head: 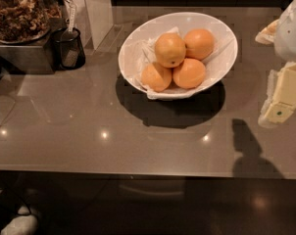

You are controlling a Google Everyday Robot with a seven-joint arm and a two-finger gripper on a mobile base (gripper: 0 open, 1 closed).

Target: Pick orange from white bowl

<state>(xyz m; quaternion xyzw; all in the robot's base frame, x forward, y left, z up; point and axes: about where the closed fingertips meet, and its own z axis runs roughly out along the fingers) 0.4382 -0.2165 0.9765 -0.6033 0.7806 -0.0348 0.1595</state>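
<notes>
- A clear container of brown, dried-looking pieces (15, 11) sits at the far left on a dark stand.
- Just to its right, a small dark cup (68, 48) holds a pale-handled utensil.
- The glossy grey-brown counter (79, 126) carries everything and shows small light reflections.
- A large, wide, glossy white bowl (225, 43) stands at centre, its rim tilted and crumpled white paper (142, 53) lining it.
- The round yellow-orange orange with a small dark stem dimple (170, 49) lies in the bowl, on top and toward the left of the pile.
- Three plainer oranges (188, 73) touch it from below and from the right.
- The pale cream gripper (280, 106) hangs at the right edge, well apart from the bowl and holding nothing visible; I cannot tell whether it is spread or pressed together.
- Its shadow (248, 151) falls on the counter below.
</notes>
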